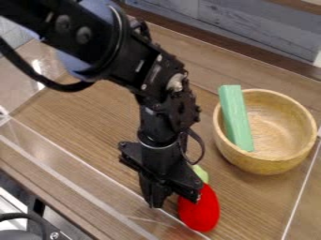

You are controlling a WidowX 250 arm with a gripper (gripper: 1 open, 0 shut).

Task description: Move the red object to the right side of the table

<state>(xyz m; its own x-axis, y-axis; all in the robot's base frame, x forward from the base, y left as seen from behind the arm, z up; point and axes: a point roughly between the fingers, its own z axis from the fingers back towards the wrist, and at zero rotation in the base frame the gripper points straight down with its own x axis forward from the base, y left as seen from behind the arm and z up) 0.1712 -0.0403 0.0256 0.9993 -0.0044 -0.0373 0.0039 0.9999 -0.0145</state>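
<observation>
The red object [201, 211], a small rounded plush with a green leafy top [200, 174], lies near the front edge of the brown table [69, 127], right of centre. My gripper [163, 195] points straight down at the toy's left side. Its dark fingers are drawn together just left of the toy. The black arm slopes up and away to the upper left.
A round light wooden bowl [286, 159] stands at the right, with a green rectangular block [235, 117] leaning on its left rim. A low clear acrylic wall [75, 173] runs along the table's front edge, close to the toy.
</observation>
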